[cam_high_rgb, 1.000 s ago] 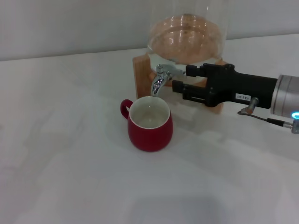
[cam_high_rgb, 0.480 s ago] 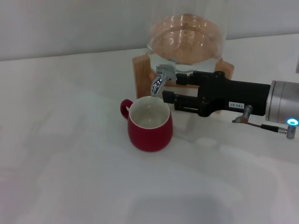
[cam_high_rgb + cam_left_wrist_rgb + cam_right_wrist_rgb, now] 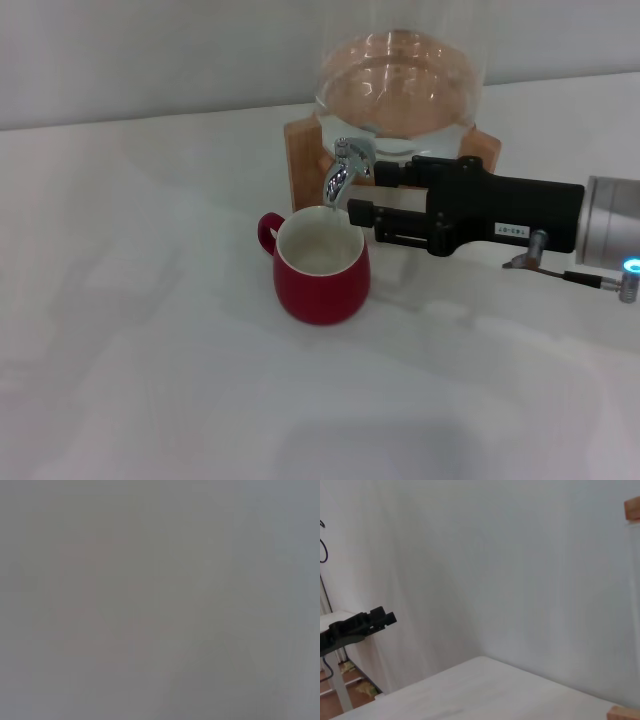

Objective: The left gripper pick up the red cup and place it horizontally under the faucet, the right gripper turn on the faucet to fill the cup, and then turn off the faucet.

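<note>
The red cup (image 3: 321, 268) stands upright on the white table, its inside white and its handle to the left. Its far rim is right under the spout of the chrome faucet (image 3: 343, 172). My right gripper (image 3: 366, 192) reaches in from the right, level with the faucet. Its jaws are open, one above the other, and their tips lie just right of the spout and above the cup's right rim. I cannot tell whether they touch the faucet. The left gripper is out of view, and the left wrist view shows only flat grey.
The glass dispenser (image 3: 400, 85) holds clear liquid and sits in a wooden stand (image 3: 300, 160) behind the cup. The white table (image 3: 150, 350) runs left and forward. The right wrist view shows a white wall, wood corners (image 3: 632, 509) and a far dark object (image 3: 355, 627).
My right gripper has moved left and slightly down toward the faucet, so its jaw tips now lie beside the spout. It has barely moved in the last half second. The cup has not moved.
</note>
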Controlling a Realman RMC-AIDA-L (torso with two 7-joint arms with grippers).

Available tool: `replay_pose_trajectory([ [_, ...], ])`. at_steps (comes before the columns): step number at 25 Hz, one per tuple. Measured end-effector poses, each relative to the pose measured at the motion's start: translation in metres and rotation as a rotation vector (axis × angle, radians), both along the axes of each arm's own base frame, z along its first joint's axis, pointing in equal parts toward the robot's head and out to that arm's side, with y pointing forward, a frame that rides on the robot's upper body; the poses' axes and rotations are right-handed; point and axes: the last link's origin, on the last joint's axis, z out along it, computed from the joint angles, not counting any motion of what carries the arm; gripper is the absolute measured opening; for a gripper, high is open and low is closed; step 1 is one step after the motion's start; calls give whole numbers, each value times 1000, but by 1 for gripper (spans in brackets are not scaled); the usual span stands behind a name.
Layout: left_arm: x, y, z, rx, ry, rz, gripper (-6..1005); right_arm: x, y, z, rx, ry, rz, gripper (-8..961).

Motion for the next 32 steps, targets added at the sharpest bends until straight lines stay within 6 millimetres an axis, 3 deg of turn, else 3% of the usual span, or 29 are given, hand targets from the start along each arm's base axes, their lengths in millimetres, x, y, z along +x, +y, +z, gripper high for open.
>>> replay_pose_trajectory([
  [19, -1, -10, 23, 25, 48, 4, 809, 16, -14, 12, -3, 38, -31, 634],
  [32, -3, -13, 21, 28, 43, 10, 809, 16, -14, 10, -4, 30, -22, 634],
])
